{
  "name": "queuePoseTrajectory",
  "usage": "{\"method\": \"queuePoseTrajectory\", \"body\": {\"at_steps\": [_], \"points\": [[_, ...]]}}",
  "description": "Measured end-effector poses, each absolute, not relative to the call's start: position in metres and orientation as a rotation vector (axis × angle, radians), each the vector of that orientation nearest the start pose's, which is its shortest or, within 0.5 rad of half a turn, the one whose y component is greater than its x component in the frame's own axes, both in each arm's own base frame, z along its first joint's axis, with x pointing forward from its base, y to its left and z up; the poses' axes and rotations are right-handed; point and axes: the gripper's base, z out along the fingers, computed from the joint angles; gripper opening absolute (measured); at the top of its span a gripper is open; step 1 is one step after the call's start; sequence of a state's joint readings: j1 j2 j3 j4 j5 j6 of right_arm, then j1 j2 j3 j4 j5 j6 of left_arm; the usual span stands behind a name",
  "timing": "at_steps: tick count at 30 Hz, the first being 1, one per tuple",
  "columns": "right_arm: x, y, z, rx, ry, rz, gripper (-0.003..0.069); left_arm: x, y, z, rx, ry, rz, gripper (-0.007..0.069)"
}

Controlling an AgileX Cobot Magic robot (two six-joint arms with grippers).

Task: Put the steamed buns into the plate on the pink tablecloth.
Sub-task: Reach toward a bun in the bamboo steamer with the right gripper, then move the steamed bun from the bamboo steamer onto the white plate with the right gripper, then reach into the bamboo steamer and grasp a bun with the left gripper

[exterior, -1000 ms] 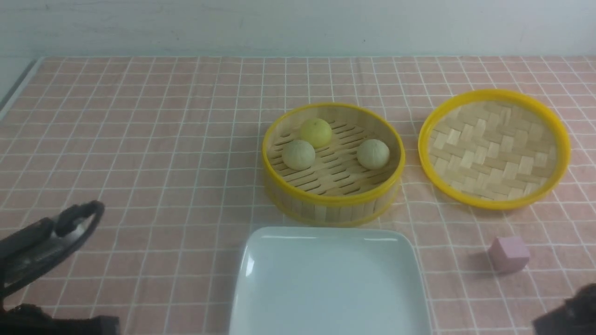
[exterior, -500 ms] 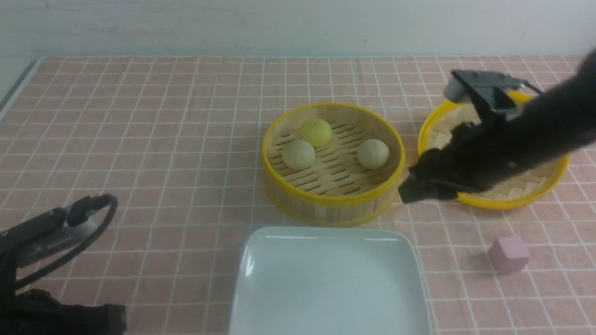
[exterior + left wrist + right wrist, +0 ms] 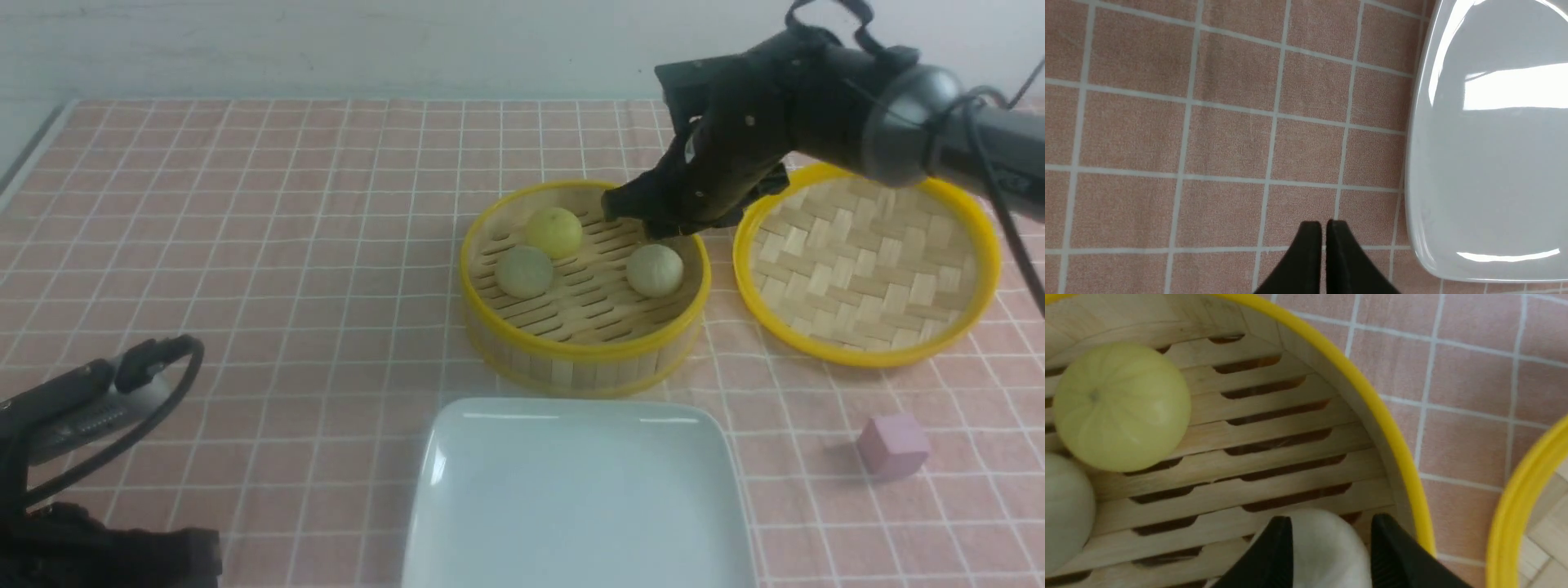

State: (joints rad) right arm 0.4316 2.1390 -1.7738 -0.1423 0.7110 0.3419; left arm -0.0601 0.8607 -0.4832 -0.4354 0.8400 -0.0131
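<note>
Three steamed buns lie in a round bamboo steamer: a yellow one and two pale ones. My right gripper hangs open just above the steamer's back right. In the right wrist view its fingertips stand either side of the right pale bun. The white square plate sits empty on the pink tablecloth, in front of the steamer. My left gripper is low over the cloth left of the plate, its jaws almost together with nothing between them.
The woven yellow-rimmed lid lies upside down to the right of the steamer. A small pink cube sits right of the plate. My left arm fills the near left corner.
My right arm swung in from the near right, passed the lid and now sits over the steamer with its jaws opened. The left arm barely moved. The buns have not moved.
</note>
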Motion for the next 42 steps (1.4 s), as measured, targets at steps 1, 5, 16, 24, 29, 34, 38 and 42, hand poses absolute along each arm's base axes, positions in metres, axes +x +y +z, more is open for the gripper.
{"method": "queuePoseTrajectory", "body": {"at_steps": [1, 5, 16, 24, 29, 34, 38, 42], "points": [[0.443, 0.195, 0.209, -0.205, 2.558, 0.146, 0.0230, 0.130, -0.036, 0.235, -0.232, 2.661, -0.546, 0.0049], [0.447, 0.199, 0.193, -0.185, 2.571, 0.174, 0.0134, 0.130, -0.037, 0.235, -0.232, 2.661, -0.547, 0.0051], [0.367, 0.204, 0.313, -0.335, 2.520, 0.229, 0.0008, 0.130, -0.037, 0.235, -0.232, 2.661, -0.548, 0.0066], [0.250, 0.226, 0.240, -0.421, 2.660, 0.314, 0.0017, 0.130, -0.037, 0.235, -0.232, 2.661, -0.548, 0.0073], [0.237, 0.218, 0.193, -0.311, 2.689, 0.287, 0.0106, 0.130, -0.037, 0.236, -0.241, 2.657, -0.563, 0.0082], [0.241, 0.215, 0.195, -0.318, 2.674, 0.196, 0.0349, 0.130, -0.039, 0.236, -0.254, 2.654, -0.587, 0.0093], [0.240, 0.204, 0.239, -0.373, 2.663, 0.054, 0.0450, 0.131, -0.039, 0.236, -0.256, 2.652, -0.589, 0.0098], [0.213, 0.169, 0.304, -0.502, 2.646, -0.096, 0.0368, 0.133, -0.038, 0.237, -0.263, 2.625, -0.582, 0.0101]]}}
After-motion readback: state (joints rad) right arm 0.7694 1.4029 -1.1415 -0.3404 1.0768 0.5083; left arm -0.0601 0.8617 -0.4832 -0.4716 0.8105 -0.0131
